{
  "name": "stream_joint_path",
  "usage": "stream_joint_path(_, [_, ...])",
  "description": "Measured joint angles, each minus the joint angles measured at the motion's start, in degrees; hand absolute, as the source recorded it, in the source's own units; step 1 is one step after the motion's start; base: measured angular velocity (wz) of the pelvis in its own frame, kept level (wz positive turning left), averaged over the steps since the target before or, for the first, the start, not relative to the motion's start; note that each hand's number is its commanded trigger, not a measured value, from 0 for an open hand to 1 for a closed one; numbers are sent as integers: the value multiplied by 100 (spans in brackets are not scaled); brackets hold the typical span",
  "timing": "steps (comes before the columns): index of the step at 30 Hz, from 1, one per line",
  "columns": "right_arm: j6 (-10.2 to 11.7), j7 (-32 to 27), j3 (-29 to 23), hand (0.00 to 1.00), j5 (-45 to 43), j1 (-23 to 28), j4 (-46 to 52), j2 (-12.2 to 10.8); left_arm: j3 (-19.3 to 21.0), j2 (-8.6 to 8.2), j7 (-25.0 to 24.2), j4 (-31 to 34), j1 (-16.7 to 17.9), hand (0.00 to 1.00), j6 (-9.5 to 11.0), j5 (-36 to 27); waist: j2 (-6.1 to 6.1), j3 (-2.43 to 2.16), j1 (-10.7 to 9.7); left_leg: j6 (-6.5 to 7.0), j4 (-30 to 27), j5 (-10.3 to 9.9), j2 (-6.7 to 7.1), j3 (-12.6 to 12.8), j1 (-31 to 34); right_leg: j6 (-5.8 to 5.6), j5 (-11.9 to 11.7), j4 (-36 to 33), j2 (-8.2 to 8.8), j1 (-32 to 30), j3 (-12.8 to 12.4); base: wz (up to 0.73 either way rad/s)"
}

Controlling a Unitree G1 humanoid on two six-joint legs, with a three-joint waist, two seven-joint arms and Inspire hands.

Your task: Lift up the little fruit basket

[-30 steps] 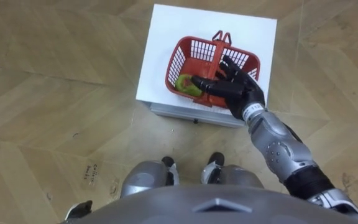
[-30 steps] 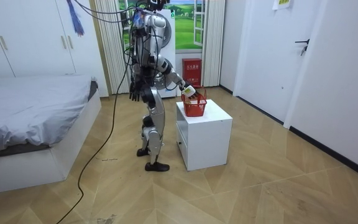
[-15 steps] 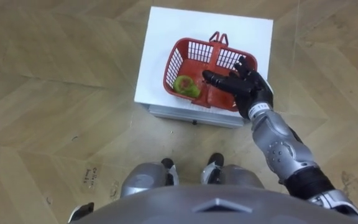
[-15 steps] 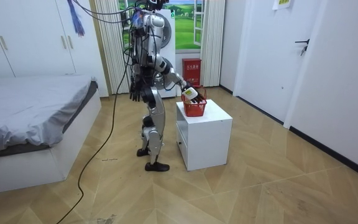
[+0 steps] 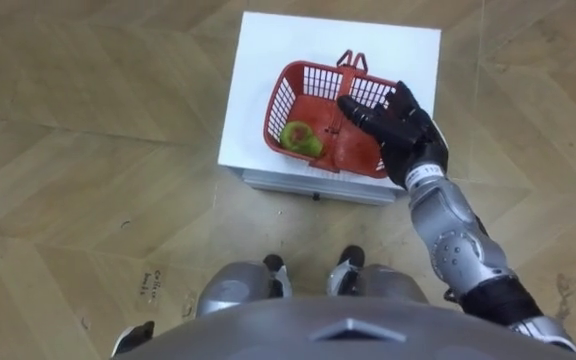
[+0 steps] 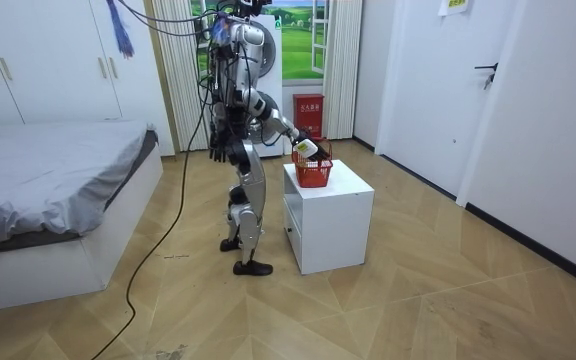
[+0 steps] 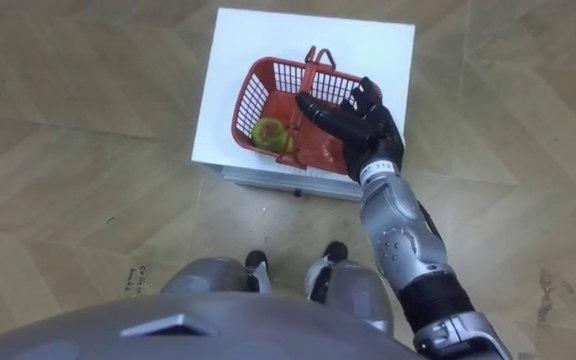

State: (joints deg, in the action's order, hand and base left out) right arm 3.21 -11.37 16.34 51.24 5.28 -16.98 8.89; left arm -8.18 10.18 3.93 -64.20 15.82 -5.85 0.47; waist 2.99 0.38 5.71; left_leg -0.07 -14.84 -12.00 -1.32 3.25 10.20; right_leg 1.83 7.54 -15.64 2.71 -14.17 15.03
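Basket: I see the red fruit basket standing on top of the white cabinet, at the cabinet's near edge, with its handle at the side far from the robot.
Contents: one green fruit with a red spot lies in the basket, toward the cabinet's left side.
Right hand: over the right part of the basket, fingers straight and spread, holding nothing.
Left hand: hangs at the robot's side, away from the cabinet.
Robot: stands close before the cabinet.
Change: one second ago my right hand was above the middle and right of the basket, with only the thumb tip at the fruit's edge; now it is further right and further from the handle, and the fruit is uncovered. The basket has not moved on the cabinet.
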Motion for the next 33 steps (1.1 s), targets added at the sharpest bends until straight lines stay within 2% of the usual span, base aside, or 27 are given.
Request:
stream_joint_path(3, [18, -1, -22, 0, -29, 138, 291, -7, 24, -1, 2, -1, 14, 0, 2, -17, -40, -13, -69, 0, 4, 0, 4, 14, -30, -10, 20, -18, 9, 13, -15, -3])
stream_joint_path(5, [40, -9, -13, 0, -30, 299, 538, 2, 21, -1, 2, -2, 21, 0, 12, -227, -97, -25, -81, 0, 11, 0, -5, 155, -92, -13, 29, -39, 8, 20, -102, -18])
stream_joint_path(7, [43, -56, -18, 0, -106, 323, 641, 5, 29, 3, 4, -4, 15, 0, 54, -357, -121, -24, -129, 0, 12, 0, -3, 174, -100, -13, 29, -52, 15, 17, -122, -10])
stream_joint_path(9, [43, -119, -48, 0, -491, 339, 723, 11, 35, -4, 4, -3, 19, 0, 124, -358, -170, 0, -187, 0, 28, 0, -6, 257, -167, -14, 29, -74, -1, 24, -212, -19])
stream_joint_path(12, [90, -232, -221, 0, -1035, 414, 903, 25, 71, -19, 6, 4, 23, 0, 178, -314, -181, 1, -257, 6, 110, -4, -9, 285, -287, -24, 21, -4, -24, 104, -252, -7])
stream_joint_path(15, [127, -404, -402, 0, -1553, 416, 917, 28, 130, -14, 60, 8, 16, 0, 260, -313, -212, -19, -355, 13, 222, -8, -11, 305, -397, -26, 22, -12, -56, 148, -324, -8])
stream_joint_path(17, [255, -597, -443, 0, -1821, 414, 917, 40, 129, -4, 87, 1, 15, 0, 346, -315, -230, -22, -396, 13, 235, -8, -22, 320, -463, -30, 20, 7, -86, 209, -367, -7])
stream_joint_path(21, [316, -877, -482, 0, -2116, 414, 1024, 43, 125, -4, 82, 7, -14, 0, 374, -318, -248, -28, -448, 13, 319, -8, -33, 401, -575, -30, 20, 14, -106, 249, -391, -12])
stream_joint_path(23, [341, -980, -482, 0, -2500, 413, 1107, 53, 125, -4, 76, 19, -17, 0, 366, -300, -242, -27, -555, 13, 327, -8, -36, 394, -638, -35, 15, 91, -115, 343, -385, 0])
stream_joint_path(27, [354, -1227, -522, 0, -2923, 518, 945, 132, 128, 14, 78, 54, -80, 0, 321, -241, -253, -15, -569, 13, 429, -8, -36, 418, -861, -59, 30, 178, -136, 556, -436, 0])
stream_joint_path(29, [336, -1297, -523, 0, -2940, 537, 574, 179, 132, 54, 80, 285, -92, 0, 276, -244, -293, -10, -552, 13, 450, -8, -36, 455, -942, -69, 34, 202, -157, 612, -517, -10])
stream_joint_path(33, [314, -1300, -542, 0, -2947, 664, -203, 186, 225, 83, 82, 332, -197, 0, 261, -270, -323, -1, -577, 12, 527, -8, -50, 455, -1123, -73, 32, 304, -181, 813, -508, -2])
